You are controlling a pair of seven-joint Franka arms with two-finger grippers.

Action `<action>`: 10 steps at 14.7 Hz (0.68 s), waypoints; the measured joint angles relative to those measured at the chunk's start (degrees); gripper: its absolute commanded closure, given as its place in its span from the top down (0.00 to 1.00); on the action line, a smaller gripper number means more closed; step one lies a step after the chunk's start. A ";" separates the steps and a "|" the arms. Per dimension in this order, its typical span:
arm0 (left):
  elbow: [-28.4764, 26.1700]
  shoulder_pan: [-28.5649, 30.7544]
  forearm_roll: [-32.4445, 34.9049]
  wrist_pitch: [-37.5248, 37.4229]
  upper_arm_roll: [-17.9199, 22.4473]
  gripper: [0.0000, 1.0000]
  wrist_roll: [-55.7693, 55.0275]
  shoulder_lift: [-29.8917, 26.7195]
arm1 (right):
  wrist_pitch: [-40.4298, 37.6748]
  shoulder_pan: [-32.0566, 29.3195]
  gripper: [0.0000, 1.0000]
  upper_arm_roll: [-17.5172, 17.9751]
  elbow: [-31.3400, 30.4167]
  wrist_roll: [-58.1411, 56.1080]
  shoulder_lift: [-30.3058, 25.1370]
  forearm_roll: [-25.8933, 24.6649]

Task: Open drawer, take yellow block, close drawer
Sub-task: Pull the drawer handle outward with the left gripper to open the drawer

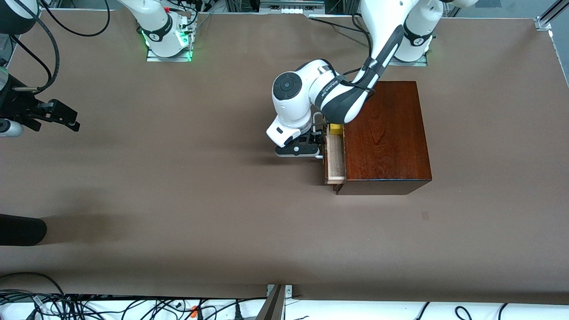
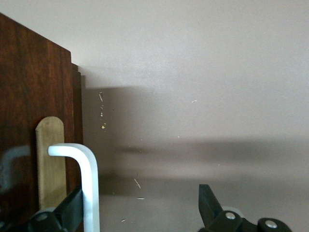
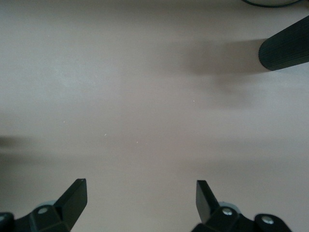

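Note:
The dark reddish-brown wooden box [image 1: 384, 133] stands toward the left arm's end of the table. Its drawer [image 1: 335, 162] is slid out a little and shows its pale interior. The yellow block [image 1: 335, 129] lies in the drawer, at the end farther from the front camera. My left gripper [image 1: 321, 141] is open at the drawer's front. In the left wrist view [image 2: 140, 193], one finger [image 2: 72, 208] sits between the white handle [image 2: 89, 179] and the drawer front [image 2: 29, 121], and the other is well apart. My right gripper [image 1: 66, 119] is open and empty [image 3: 140, 186] and waits over bare table at the right arm's end.
A black cylinder [image 1: 22, 229] juts in at the table edge at the right arm's end, nearer the front camera; it also shows in the right wrist view [image 3: 285, 48]. Cables lie along the table's near edge.

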 measured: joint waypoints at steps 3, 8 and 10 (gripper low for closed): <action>1.17 -0.51 -0.21 0.36 -0.03 1.00 -0.46 0.68 | 0.00 0.00 1.00 0.00 0.00 0.00 0.00 0.00; 3.93 -0.96 -4.12 1.66 0.00 1.00 -0.99 2.06 | 0.00 0.00 1.00 0.00 0.00 0.00 0.00 0.00; 4.33 -1.01 -4.45 1.71 -0.04 1.00 -0.99 2.22 | 0.00 0.00 1.00 0.00 0.00 0.00 0.00 0.00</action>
